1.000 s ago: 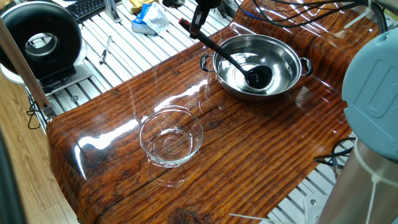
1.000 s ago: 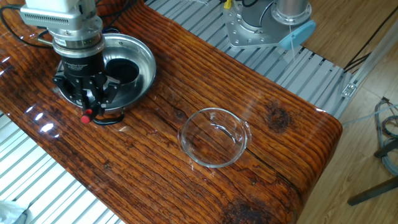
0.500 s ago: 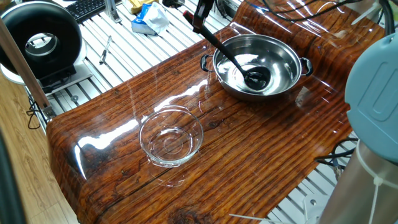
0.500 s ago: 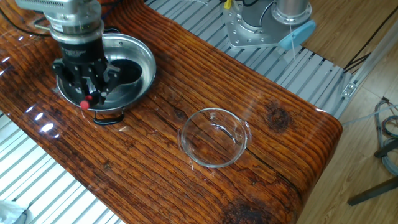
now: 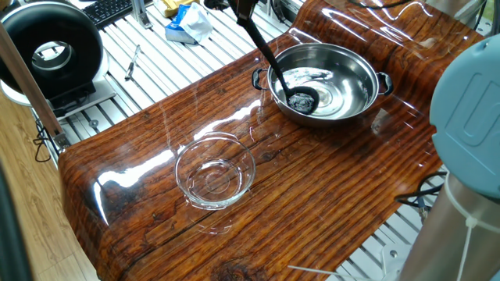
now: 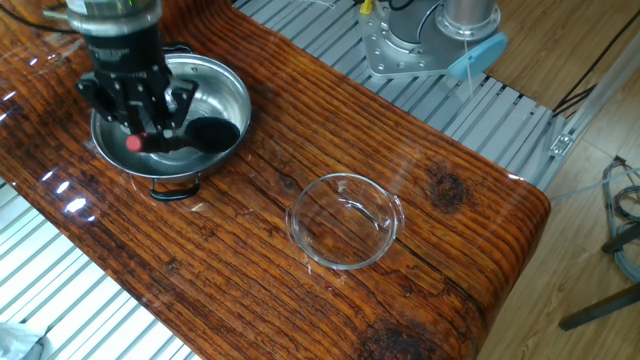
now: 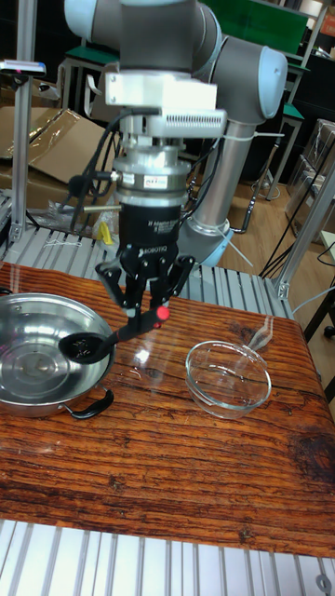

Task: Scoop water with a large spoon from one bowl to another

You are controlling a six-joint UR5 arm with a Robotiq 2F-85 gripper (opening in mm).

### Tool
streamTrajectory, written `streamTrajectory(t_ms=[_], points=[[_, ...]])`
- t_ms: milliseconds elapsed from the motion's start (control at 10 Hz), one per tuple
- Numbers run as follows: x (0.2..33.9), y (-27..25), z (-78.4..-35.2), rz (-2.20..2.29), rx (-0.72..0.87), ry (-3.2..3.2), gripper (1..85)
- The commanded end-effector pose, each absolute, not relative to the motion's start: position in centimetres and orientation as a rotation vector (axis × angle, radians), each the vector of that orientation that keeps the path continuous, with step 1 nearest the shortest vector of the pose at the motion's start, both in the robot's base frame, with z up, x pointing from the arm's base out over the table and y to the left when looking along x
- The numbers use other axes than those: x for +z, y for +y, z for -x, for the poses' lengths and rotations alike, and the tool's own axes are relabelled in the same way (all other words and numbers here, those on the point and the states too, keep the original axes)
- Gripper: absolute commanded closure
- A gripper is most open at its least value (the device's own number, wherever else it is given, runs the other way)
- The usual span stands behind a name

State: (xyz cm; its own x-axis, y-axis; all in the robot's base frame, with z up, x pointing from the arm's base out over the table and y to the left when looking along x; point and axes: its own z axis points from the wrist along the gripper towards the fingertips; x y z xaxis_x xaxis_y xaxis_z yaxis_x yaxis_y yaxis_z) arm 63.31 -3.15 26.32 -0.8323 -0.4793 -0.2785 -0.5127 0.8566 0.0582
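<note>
My gripper (image 7: 145,309) is shut on the upper handle of the large spoon (image 7: 119,333), a black ladle whose red tip (image 6: 133,143) shows just under the fingers. The handle slants down to the cup (image 5: 302,100), which hangs over the side of the steel bowl (image 5: 363,100) that faces the glass bowl, at about rim height. Water (image 5: 316,76) glints and ripples inside the steel bowl (image 6: 236,98). The clear glass bowl (image 5: 215,173) stands apart on the wooden table, also visible as the glass bowl (image 7: 228,377) to the right of the gripper (image 6: 140,100).
A round black device (image 5: 51,48), a keyboard and a blue-white bag (image 5: 187,23) lie on the slatted metal frame beyond the table's edge. Cables (image 5: 375,16) run behind the steel bowl. The robot's base (image 6: 425,40) stands across the table.
The gripper has risen and tilted the ladle. Its cup has left the middle of the steel bowl, moved towards the glass bowl's side, and the water now ripples.
</note>
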Motion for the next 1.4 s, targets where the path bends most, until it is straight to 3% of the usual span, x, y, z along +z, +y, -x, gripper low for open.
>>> streamTrajectory(t_ms=[0,1300], points=[[27.7,-2.9,-62.8,0.755,0.237,2.770,84.7],[30.0,-3.5,-61.0,0.741,0.165,2.836,84.7]])
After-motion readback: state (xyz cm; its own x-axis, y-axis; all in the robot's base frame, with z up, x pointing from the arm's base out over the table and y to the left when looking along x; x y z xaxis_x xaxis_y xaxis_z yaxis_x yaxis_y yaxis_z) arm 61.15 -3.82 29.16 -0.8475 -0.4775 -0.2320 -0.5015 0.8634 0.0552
